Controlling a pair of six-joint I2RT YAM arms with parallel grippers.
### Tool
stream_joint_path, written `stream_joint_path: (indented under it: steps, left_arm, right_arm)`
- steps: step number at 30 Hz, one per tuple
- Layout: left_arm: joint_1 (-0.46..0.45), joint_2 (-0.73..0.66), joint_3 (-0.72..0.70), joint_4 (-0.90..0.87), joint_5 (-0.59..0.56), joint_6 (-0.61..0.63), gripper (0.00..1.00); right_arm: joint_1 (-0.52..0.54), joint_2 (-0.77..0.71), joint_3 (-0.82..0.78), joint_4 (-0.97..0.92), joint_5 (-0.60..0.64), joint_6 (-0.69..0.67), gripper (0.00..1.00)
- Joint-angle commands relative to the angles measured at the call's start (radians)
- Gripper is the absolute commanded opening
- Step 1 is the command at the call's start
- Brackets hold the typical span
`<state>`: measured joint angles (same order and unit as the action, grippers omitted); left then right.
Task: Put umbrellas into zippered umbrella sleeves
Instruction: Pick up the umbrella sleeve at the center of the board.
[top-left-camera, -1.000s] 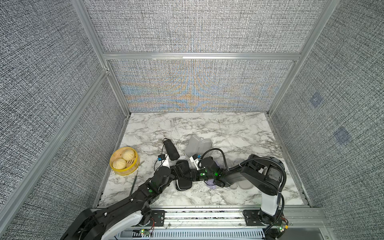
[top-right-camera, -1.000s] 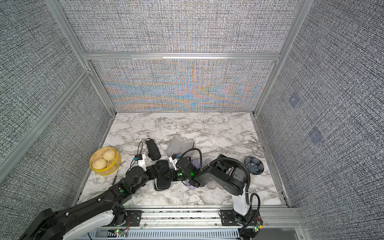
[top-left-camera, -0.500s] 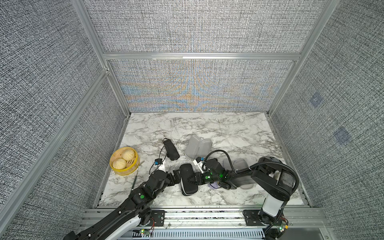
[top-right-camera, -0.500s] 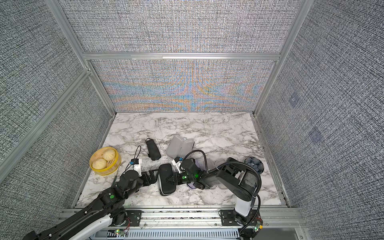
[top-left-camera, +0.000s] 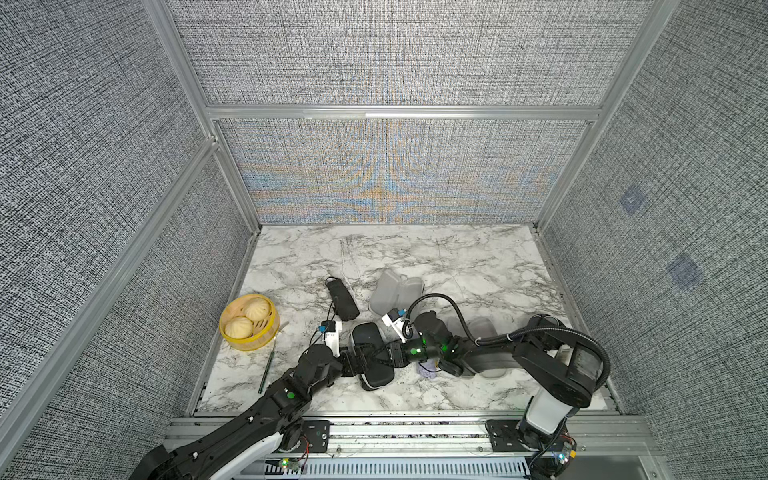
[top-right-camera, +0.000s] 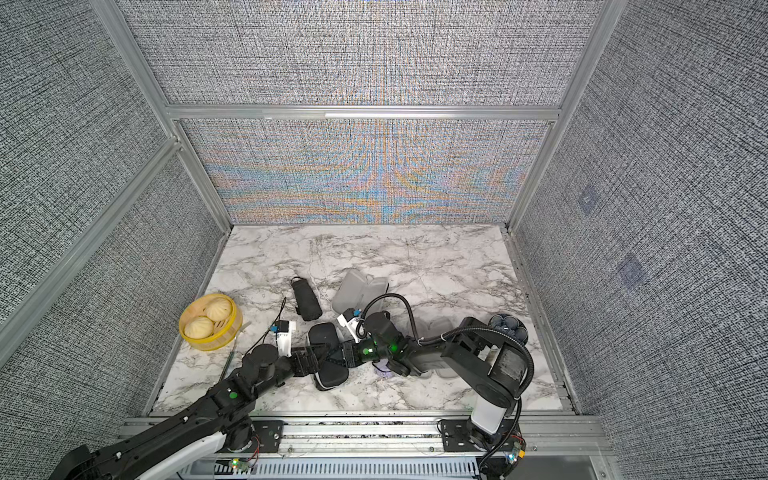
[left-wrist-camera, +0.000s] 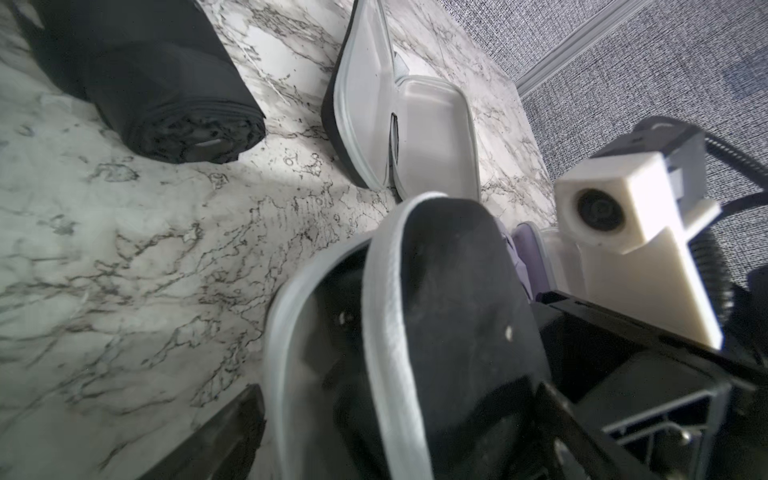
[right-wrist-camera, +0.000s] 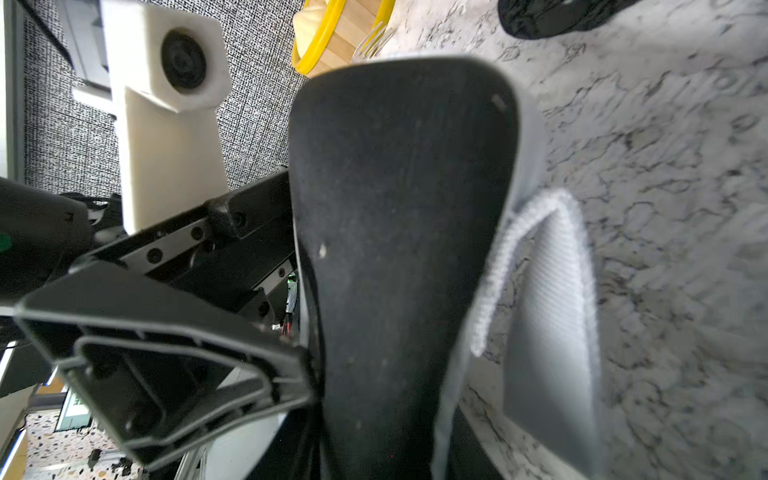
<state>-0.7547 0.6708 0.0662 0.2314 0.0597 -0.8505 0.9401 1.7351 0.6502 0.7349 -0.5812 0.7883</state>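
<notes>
Two claws flank the black sleeve (top-left-camera: 366, 336) at lower centre, long axis up-frame: left gripper (top-left-camera: 360, 365) spread wide on its left side, right gripper (top-left-camera: 382, 360) closed narrowly on its shell from the right; the loose black umbrella (top-left-camera: 341, 300) lies just above, nearer the left arm.

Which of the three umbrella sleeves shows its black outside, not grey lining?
The nearly shut sleeve in the middle; the far sleeve and right-hand sleeve lie open.

Lavender umbrella (top-left-camera: 428, 371) lies mostly hidden under the right arm (top-left-camera: 490, 362) — only a scrap shows
</notes>
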Motion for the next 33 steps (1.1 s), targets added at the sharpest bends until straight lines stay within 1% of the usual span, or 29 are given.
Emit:
stream_joint_path:
  steps: [1,3,6,8,10,12,13,14,15,17,18,19,20,21,22,23,25,27,28,30,33]
  left_arm:
    - [-0.002,-0.002,-0.004,0.053,0.011,-0.012,1.0]
    - [-0.002,0.002,-0.007,0.069,0.004,-0.02,1.0]
    - [-0.002,0.029,-0.016,0.151,0.032,-0.036,0.99]
    - [-0.002,0.058,-0.014,0.197,0.066,-0.033,0.94]
    - [-0.003,0.08,0.0,0.201,0.084,-0.018,0.87]
    - [-0.003,0.104,-0.01,0.247,0.09,-0.035,0.79]
    - [-0.003,0.116,-0.016,0.275,0.095,-0.047,0.71]
    - [-0.003,0.125,-0.019,0.294,0.102,-0.055,0.66]
    - [-0.003,0.134,-0.019,0.304,0.106,-0.065,0.64]
    - [-0.003,0.145,-0.011,0.311,0.121,-0.066,0.52]
    - [-0.004,0.145,-0.008,0.306,0.123,-0.065,0.5]
    - [-0.005,0.143,-0.004,0.301,0.124,-0.063,0.45]
    - [-0.004,0.14,-0.001,0.293,0.125,-0.06,0.38]
    - [-0.005,0.136,0.001,0.285,0.123,-0.057,0.35]
    - [-0.005,0.132,0.001,0.276,0.119,-0.056,0.35]
    - [-0.005,0.128,0.003,0.265,0.112,-0.054,0.31]
    - [-0.005,0.122,0.003,0.239,0.091,-0.052,0.24]
    - [-0.004,0.115,-0.004,0.24,0.081,-0.054,0.2]
    - [-0.004,0.115,-0.003,0.238,0.075,-0.056,0.16]
    - [-0.005,0.117,0.002,0.235,0.065,-0.063,0.12]
    - [-0.004,0.14,0.015,0.235,0.06,-0.064,0.09]
  right_arm:
    - [0.011,0.006,0.028,0.176,-0.069,0.015,0.04]
    - [0.019,0.006,0.042,0.178,-0.081,0.014,0.04]
    - [0.034,0.001,0.056,0.164,-0.081,0.0,0.04]
    - [0.034,-0.002,0.059,0.15,-0.071,-0.008,0.04]
    - [0.035,-0.004,0.058,0.138,-0.06,-0.015,0.04]
    - [0.035,-0.004,0.06,0.125,-0.054,-0.019,0.06]
    - [0.035,-0.001,0.063,0.114,-0.055,-0.022,0.08]
    - [0.035,0.003,0.066,0.108,-0.059,-0.024,0.11]
    - [0.035,0.006,0.066,0.11,-0.059,-0.022,0.13]
    - [0.035,0.016,0.066,0.116,-0.062,-0.016,0.17]
    - [0.034,0.018,0.067,0.115,-0.06,-0.017,0.2]
    - [0.033,0.022,0.07,0.112,-0.059,-0.017,0.23]
    - [0.034,0.022,0.07,0.108,-0.057,-0.018,0.25]
    - [0.031,0.024,0.07,0.109,-0.057,-0.018,0.27]
    - [0.029,0.024,0.069,0.108,-0.057,-0.018,0.3]
    - [0.026,0.025,0.066,0.106,-0.055,-0.015,0.34]
    - [0.015,0.024,0.054,0.12,-0.051,-0.006,0.38]
    - [0.006,0.027,0.034,0.148,-0.045,0.006,0.42]
    - [0.003,0.025,0.03,0.151,-0.04,0.005,0.46]
    - [-0.002,0.023,0.025,0.137,-0.036,0.001,0.53]
    - [-0.013,0.002,0.011,0.12,-0.035,-0.01,0.66]
